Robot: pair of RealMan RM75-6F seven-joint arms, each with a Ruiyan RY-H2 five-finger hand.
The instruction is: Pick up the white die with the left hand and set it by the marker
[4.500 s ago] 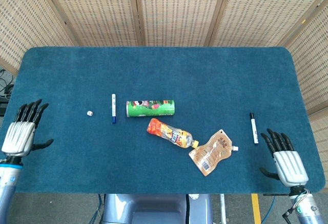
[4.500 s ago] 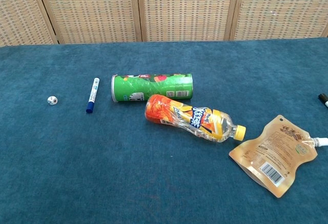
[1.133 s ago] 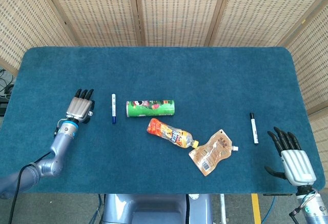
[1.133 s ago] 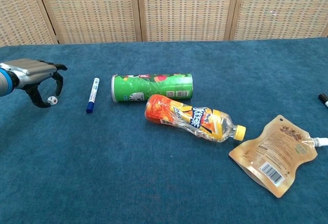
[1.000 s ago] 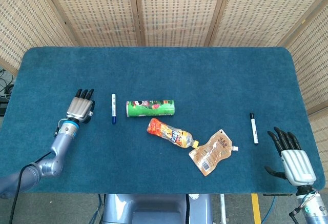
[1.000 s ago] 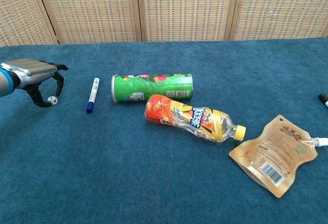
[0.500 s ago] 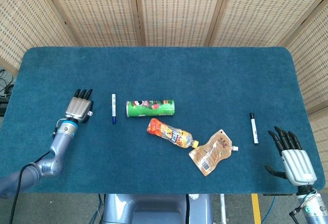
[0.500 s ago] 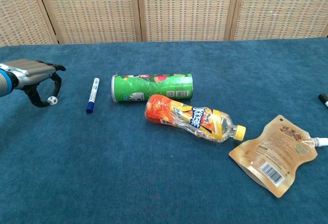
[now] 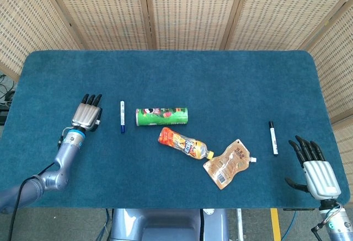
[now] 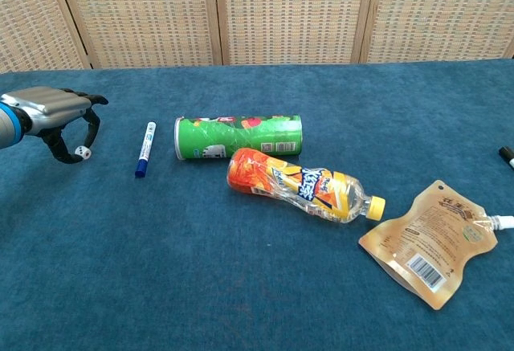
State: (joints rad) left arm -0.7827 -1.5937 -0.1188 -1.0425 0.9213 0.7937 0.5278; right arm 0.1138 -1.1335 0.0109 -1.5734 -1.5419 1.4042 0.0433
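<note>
We see left hand point(image 10: 60, 122) pinching white die point(image 10: 80, 153), not yet lifted; carry to blue marker point(image 10: 144, 149) remains.

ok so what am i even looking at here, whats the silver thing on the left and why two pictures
It is one robot with two arms, seen by its own two cameras: one at its head looking down on the blue table, one at its chest looking across it. The silver thing is its left robot hand, with the small white die pinched between its dark fingertips. Its right robot hand rests open at the table's other end. On the table lie a blue marker, a green can, an orange bottle, a tan pouch and a black marker.
</note>
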